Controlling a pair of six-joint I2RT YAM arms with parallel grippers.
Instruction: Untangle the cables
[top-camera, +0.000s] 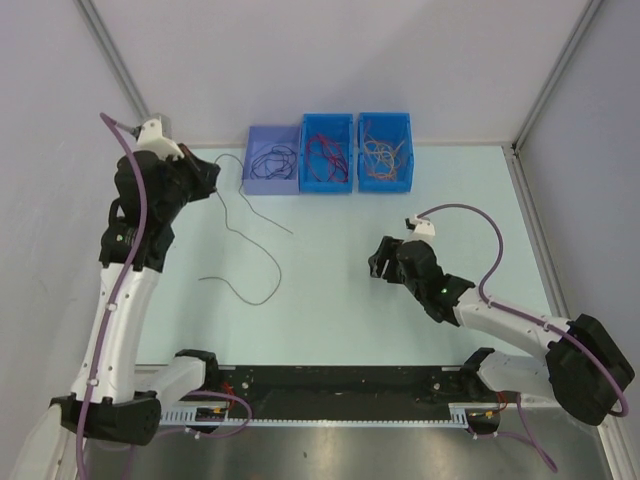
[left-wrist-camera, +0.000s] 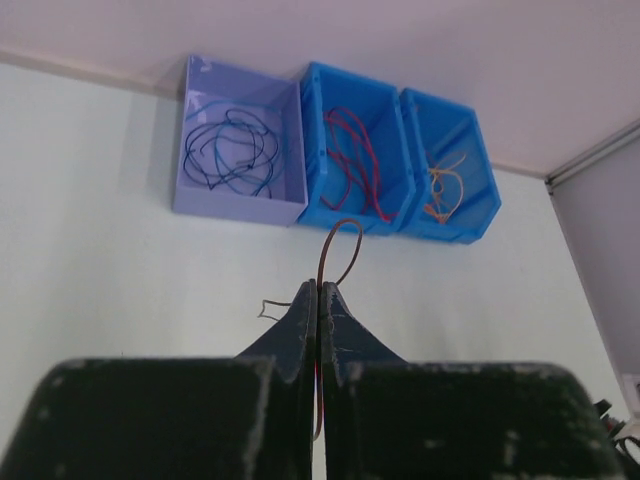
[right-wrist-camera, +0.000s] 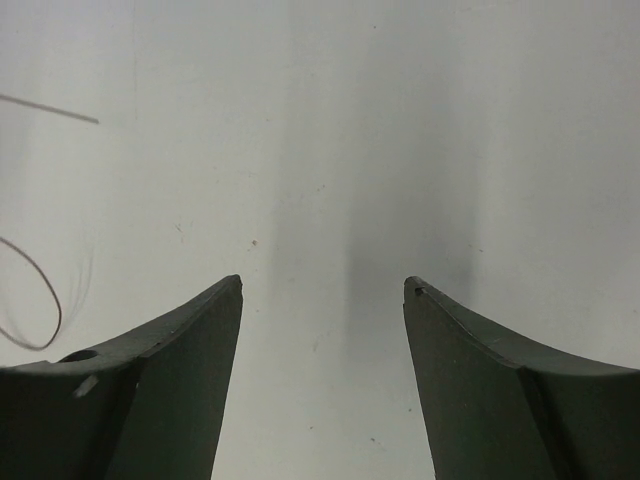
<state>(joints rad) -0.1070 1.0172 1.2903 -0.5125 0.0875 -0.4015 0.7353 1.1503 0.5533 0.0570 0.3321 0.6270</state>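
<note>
Dark and thin, a loose cable (top-camera: 280, 268) leads out from the left gripper (left-wrist-camera: 318, 290), whose jaws are pressed together on it near the far-left corner of the table (top-camera: 330, 310). From there it curls toward the middle. The right gripper (right-wrist-camera: 322, 285) hovers right of centre, fingers wide apart and holding nothing, with the cable off to its left. Other cables (top-camera: 325, 152) lie in three bins (top-camera: 327, 187) along the far edge.
</note>
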